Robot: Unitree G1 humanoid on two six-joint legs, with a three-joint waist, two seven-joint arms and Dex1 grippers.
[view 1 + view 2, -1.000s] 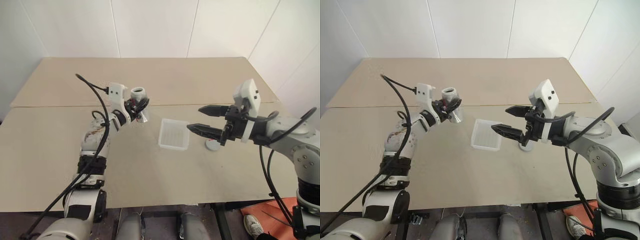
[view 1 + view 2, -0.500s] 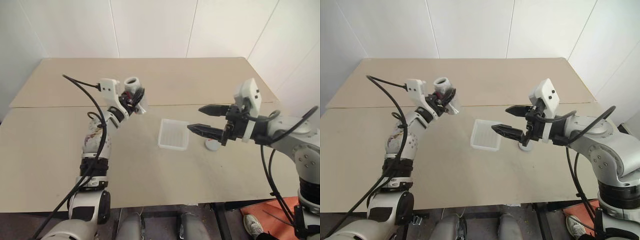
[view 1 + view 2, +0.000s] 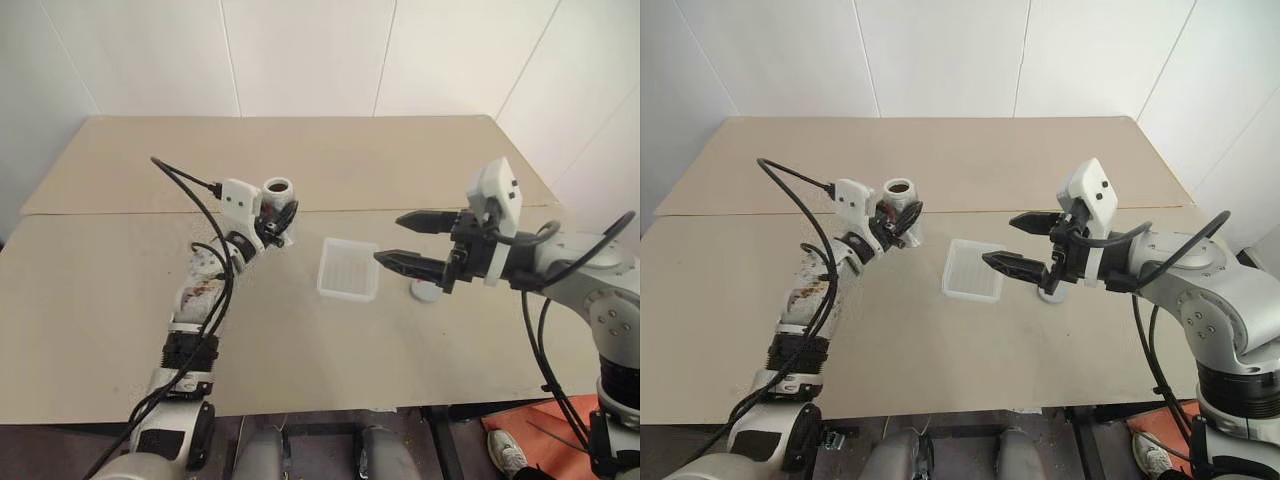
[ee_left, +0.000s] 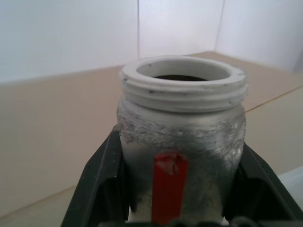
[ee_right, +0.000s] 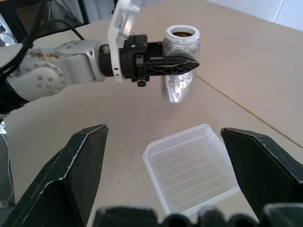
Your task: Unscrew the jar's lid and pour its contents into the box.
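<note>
One small silvery cylindrical jar with a red mark stood upright and uncapped, pinched in the left gripper. One shallow translucent white plastic box sat at its four o'clock. Right gripper hung spread wide, empty. One round light-grey lid lay at the box's three o'clock.

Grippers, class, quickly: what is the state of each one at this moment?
Left gripper: closed on the jar, held upright with its lid off.
Right gripper: open, holding nothing, raised beside the box.
</note>
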